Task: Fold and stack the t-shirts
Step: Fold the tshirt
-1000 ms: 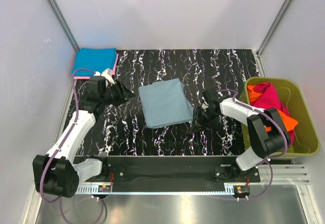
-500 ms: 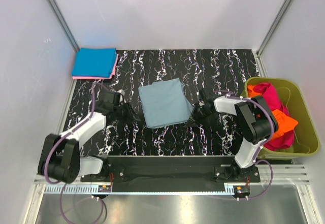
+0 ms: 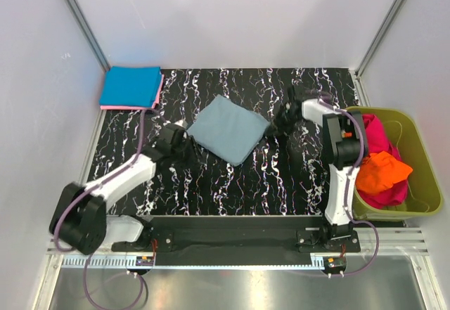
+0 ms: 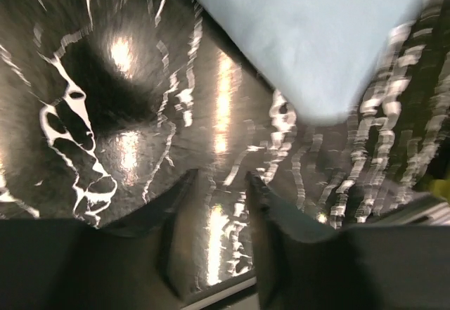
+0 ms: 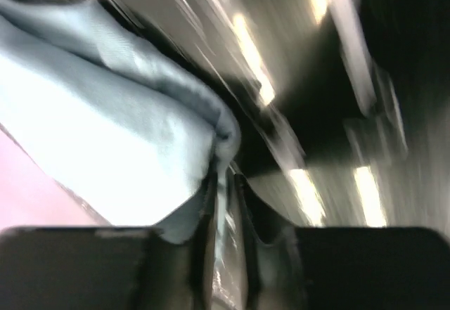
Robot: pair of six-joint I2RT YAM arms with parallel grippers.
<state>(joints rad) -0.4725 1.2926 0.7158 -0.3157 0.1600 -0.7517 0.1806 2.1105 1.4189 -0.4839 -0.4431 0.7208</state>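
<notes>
The left gripper (image 4: 214, 215) stands parted and empty, with the folded dusty grey-blue cloth t-shirt (image 3: 228, 128) lying just beyond its tips at the middle of the black marbled table (image 3: 295, 183). The right gripper (image 5: 226, 208) pinches that shirt's right corner between narrowed jaws.

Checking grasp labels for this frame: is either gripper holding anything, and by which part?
The right gripper pinches the folded grey-blue t-shirt by its right corner. The left gripper is open near the opposite corner, holding nothing.
</notes>
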